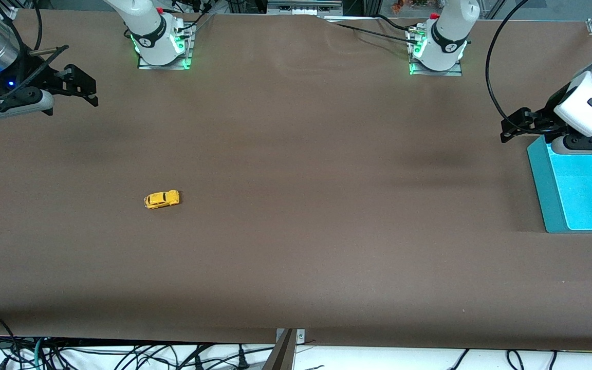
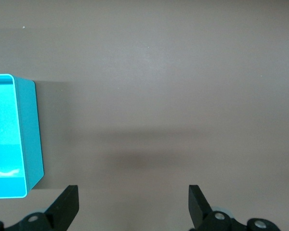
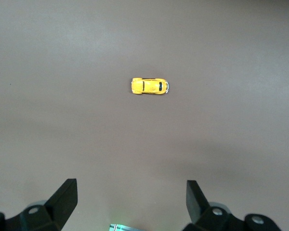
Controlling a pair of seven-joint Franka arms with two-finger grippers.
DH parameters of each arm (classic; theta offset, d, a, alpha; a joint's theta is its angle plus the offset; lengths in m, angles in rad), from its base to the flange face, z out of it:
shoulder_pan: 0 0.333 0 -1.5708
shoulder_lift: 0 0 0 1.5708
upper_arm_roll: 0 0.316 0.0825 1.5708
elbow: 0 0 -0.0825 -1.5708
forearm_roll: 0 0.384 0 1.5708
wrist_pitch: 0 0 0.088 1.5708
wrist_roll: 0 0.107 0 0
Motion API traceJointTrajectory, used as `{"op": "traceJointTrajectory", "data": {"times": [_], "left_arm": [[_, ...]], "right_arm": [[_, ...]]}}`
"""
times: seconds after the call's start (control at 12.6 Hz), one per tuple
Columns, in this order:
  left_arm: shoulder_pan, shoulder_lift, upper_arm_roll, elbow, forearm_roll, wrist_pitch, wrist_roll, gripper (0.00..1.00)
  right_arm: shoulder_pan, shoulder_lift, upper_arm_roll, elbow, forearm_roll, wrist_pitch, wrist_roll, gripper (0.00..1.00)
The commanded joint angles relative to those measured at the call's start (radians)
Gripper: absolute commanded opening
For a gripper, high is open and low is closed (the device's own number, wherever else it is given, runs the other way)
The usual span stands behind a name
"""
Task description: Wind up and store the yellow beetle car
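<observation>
car: the car [image 1: 162, 199] sits on the bare desk [image 1: 296, 231], toward the right arm's end.
axis: you see it lying crosswise to the right gripper [image 3: 130, 204].
nearer arm: right; jaws released, empty.
left gripper [image 2: 134, 208]: waits by the bin [image 1: 573, 190], released.

The yellow beetle car [image 1: 162, 199] sits on the table [image 1: 296, 246] toward the right arm's end, well apart from the bin [image 1: 545, 200].

No readable text, labels, brands or numbers anywhere in view.
</observation>
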Motion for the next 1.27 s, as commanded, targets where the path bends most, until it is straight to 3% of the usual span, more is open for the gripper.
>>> {"op": "traceJointTrajectory", "data": {"times": [0.0,1.19], "left_arm": [[-0.007,0.015,-0.002,0.038,0.012,-0.022,-0.002,1.0],[0.007,0.015,0.0,0.038,0.013,-0.022,0.001,1.0]], "right_arm": [[-0.004,-0.012,0.003,0.008,-0.012,-0.023,0.016,1.0],[-0.004,-0.021,0.003,-0.008,-0.014,-0.02,0.007,1.0]]}}
